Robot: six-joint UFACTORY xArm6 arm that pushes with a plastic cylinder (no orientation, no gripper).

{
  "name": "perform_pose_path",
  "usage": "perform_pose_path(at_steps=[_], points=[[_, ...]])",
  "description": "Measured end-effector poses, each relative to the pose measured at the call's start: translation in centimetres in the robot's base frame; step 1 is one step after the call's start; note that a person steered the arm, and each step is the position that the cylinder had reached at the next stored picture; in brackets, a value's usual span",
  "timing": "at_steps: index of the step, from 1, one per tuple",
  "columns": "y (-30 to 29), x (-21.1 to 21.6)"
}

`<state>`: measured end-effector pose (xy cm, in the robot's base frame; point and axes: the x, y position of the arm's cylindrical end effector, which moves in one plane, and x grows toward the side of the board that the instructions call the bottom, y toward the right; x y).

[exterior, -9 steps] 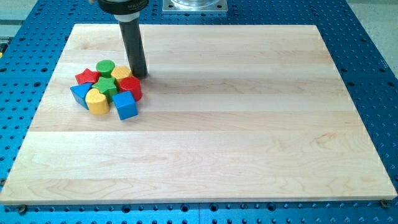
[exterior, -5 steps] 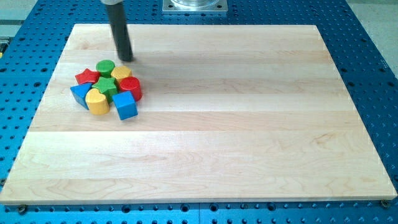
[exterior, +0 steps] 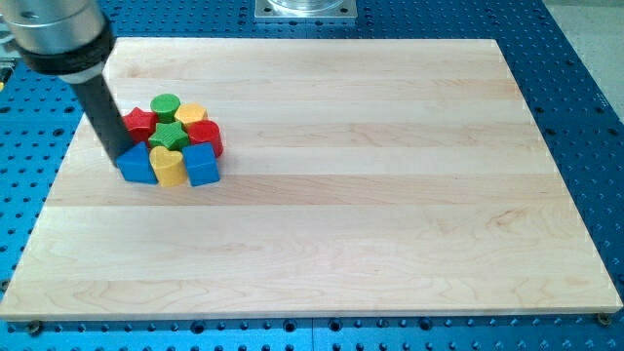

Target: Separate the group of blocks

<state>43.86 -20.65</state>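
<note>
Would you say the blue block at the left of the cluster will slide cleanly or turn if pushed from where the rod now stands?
The blue block is probably light and should slide easily on the smooth wooden board. My tip sits at its upper-left corner, so an off-centre push would likely turn it. It touches the yellow heart-shaped block, which would probably move too.

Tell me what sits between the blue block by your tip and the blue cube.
In the camera view, the yellow heart-shaped block sits between the blue block beside my tip and the blue cube, packed tight against both.
</note>
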Motion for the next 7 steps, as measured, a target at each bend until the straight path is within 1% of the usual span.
perform_pose_path(at_steps=[1,2,4,6,7], points=[[4.3,0.2],[7.4,0.2],[8.3,0.2],[9.1,-3.0],[9.2,-3.2]])
